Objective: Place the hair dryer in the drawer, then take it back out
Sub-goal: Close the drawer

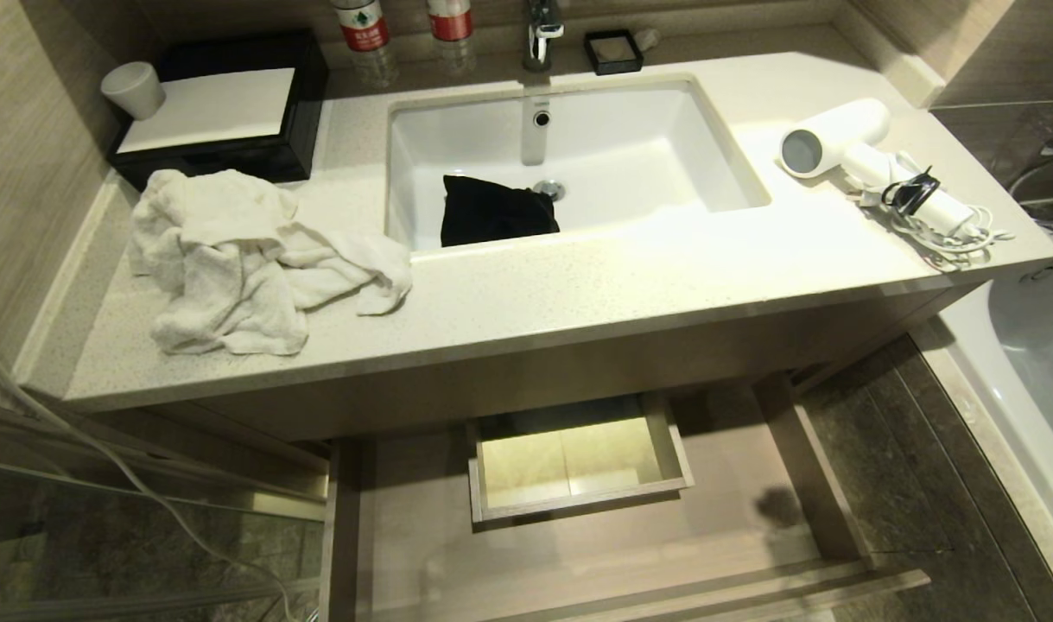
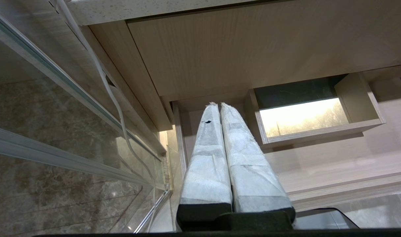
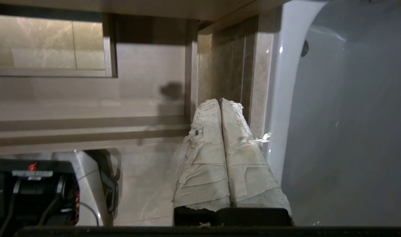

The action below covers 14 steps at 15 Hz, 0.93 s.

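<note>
The small white hair dryer [image 1: 841,138] lies on the counter's right end, round grey end toward the sink, with its bundled cord [image 1: 936,212] beside it. Below the counter the wide wood-grain drawer [image 1: 578,561] stands pulled out with nothing on its floor and its boxed cutout [image 1: 578,466] at mid-back. Neither arm shows in the head view. My left gripper [image 2: 216,104] is shut and empty over the drawer's [image 2: 335,164] left corner. At the drawer's [image 3: 88,92] right side, next to the bathtub wall, my right gripper [image 3: 220,100] is shut and empty too.
A crumpled white towel [image 1: 241,259] lies on the counter's left, by a black box [image 1: 224,104] and a cup [image 1: 133,86]. The sink [image 1: 647,130] holds a black cloth [image 1: 491,212]. A bathtub [image 1: 1036,345] borders the right; glass panels [image 1: 103,518] stand on the left.
</note>
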### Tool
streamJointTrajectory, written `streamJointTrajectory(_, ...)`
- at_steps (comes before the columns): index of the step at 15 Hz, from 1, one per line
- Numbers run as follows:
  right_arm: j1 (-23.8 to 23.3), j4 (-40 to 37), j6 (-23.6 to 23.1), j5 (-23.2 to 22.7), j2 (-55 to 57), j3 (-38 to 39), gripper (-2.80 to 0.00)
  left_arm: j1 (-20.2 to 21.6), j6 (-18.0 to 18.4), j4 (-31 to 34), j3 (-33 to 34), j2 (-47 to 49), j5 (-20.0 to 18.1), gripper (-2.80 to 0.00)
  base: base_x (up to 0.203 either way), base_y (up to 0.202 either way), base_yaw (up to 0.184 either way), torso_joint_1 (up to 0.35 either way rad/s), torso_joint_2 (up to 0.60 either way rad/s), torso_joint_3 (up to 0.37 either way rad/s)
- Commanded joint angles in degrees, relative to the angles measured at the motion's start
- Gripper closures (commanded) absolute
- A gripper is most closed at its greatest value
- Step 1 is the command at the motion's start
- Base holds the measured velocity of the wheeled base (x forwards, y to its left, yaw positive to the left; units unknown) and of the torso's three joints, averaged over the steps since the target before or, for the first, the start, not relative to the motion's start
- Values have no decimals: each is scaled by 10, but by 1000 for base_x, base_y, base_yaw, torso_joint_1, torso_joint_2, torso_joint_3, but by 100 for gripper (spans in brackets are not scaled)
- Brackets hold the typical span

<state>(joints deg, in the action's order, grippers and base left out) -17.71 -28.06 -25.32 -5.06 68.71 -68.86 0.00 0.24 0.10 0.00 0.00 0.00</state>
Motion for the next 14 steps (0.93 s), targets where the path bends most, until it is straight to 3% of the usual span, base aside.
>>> streamJointTrajectory(1,7,-31,-2,-1,-23,15,0,0,0,0,1,0,0,0,0,0,0,0,0,0)
streamJointTrajectory(14,18,-78,-5,0,-113,69,0,0,0,0,1,0,0,0,0,0,0,0,0,0)
